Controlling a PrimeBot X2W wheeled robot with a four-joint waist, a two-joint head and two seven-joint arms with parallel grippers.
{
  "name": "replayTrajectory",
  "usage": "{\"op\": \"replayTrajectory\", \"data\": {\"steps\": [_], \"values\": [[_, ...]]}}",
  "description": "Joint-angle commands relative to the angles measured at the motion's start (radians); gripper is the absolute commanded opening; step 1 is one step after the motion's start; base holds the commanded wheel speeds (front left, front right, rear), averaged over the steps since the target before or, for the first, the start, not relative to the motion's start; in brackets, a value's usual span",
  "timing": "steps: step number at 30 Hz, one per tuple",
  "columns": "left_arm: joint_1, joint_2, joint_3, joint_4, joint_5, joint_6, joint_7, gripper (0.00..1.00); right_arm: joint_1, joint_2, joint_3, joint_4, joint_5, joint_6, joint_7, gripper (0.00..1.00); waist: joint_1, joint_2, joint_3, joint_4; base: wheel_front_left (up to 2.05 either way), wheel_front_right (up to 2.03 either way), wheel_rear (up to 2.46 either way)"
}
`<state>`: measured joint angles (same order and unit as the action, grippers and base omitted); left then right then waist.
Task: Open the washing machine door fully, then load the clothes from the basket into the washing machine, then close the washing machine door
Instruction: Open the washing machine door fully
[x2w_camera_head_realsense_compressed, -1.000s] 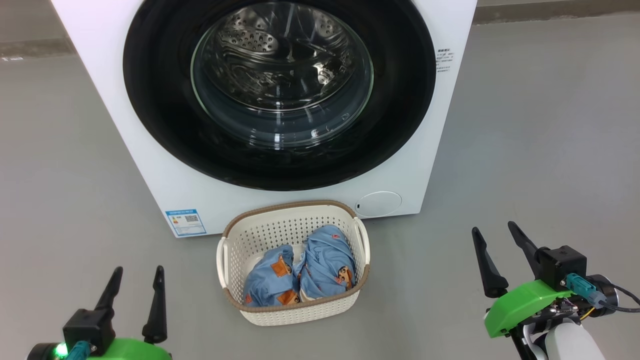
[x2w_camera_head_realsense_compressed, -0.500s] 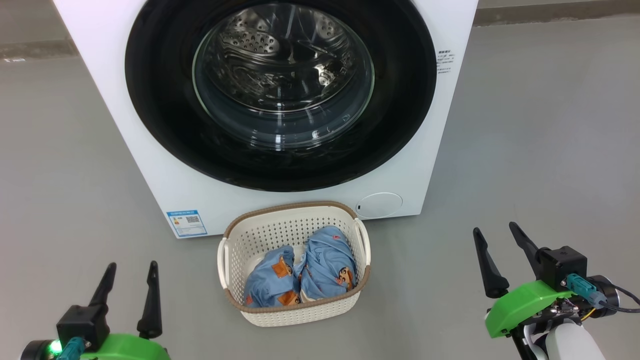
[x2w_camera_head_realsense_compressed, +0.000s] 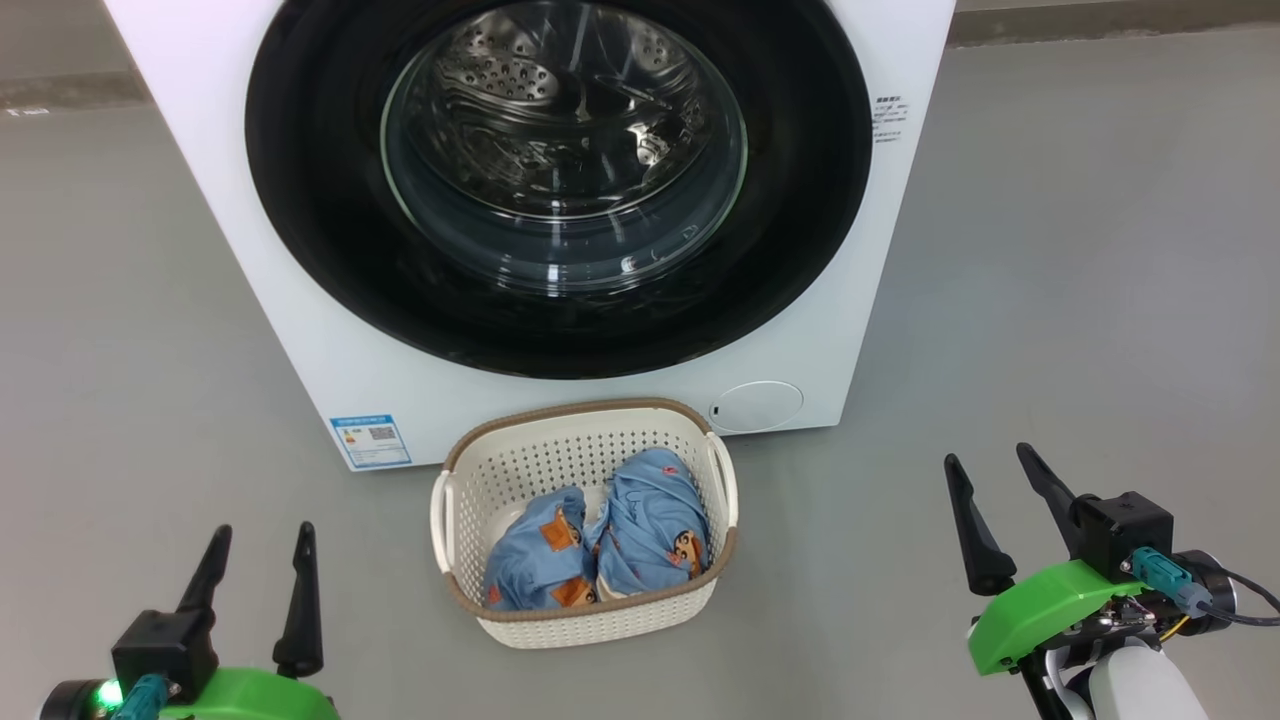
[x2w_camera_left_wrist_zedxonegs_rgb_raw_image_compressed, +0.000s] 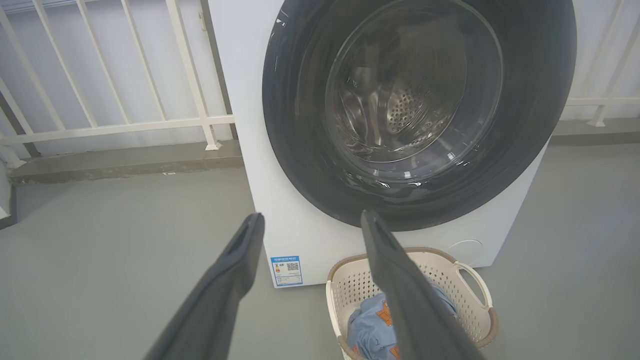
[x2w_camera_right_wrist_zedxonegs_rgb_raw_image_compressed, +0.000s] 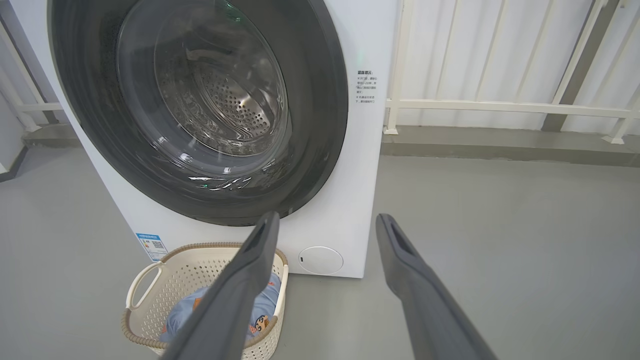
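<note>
Washing machine door (x2w_camera_head_realsense_compressed: 560, 170): shut flat against the front of the white washing machine (x2w_camera_head_realsense_compressed: 380, 400), glossy black rim around the glass bowl, perforated steel drum visible through it. Basket (x2w_camera_head_realsense_compressed: 600, 625): stands on the grey floor (x2w_camera_head_realsense_compressed: 1050, 300) just in front of the machine, below the door. Clothes (x2w_camera_head_realsense_compressed: 610, 550): bundled inside the basket, light blue with orange patches. Left gripper (x2w_camera_head_realsense_compressed: 264, 530): low at the near left, fingers spread wide and empty, well apart from the basket. Right gripper (x2w_camera_head_realsense_compressed: 988, 455): at the near right, likewise spread and empty, above bare floor. Blue sticker (x2w_camera_head_realsense_compressed: 370, 442): at the machine's lower left corner. Small round white flap (x2w_camera_head_realsense_compressed: 757, 407): at the lower right, just beyond the basket's far rim.
</note>
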<state>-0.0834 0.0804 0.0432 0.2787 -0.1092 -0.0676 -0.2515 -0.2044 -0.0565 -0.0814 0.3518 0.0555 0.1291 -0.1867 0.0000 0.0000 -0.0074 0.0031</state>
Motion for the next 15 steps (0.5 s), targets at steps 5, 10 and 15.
{"op": "replayTrajectory", "data": {"steps": [5, 10, 15], "values": [[-0.039, 0.016, 0.036, -0.029, 0.013, -0.004, -0.01, 1.0, -0.031, 0.0, 0.024, -0.022, 0.002, 0.002, -0.009, 1.0, 0.0, 0.0, 0.0, 0.001, 0.77, 0.77, -1.54], [-0.042, 0.014, 0.038, -0.027, 0.012, -0.007, -0.01, 1.0, -0.031, 0.0, 0.023, -0.02, 0.002, 0.002, -0.007, 1.0, 0.0, 0.0, 0.001, 0.003, 1.14, 1.14, -2.28], [-0.042, 0.012, 0.043, -0.024, 0.01, -0.008, -0.01, 1.0, -0.032, 0.0, 0.022, -0.019, 0.005, 0.002, -0.007, 1.0, 0.0, 0.0, 0.005, 0.003, 1.23, 1.23, -2.46]]}}
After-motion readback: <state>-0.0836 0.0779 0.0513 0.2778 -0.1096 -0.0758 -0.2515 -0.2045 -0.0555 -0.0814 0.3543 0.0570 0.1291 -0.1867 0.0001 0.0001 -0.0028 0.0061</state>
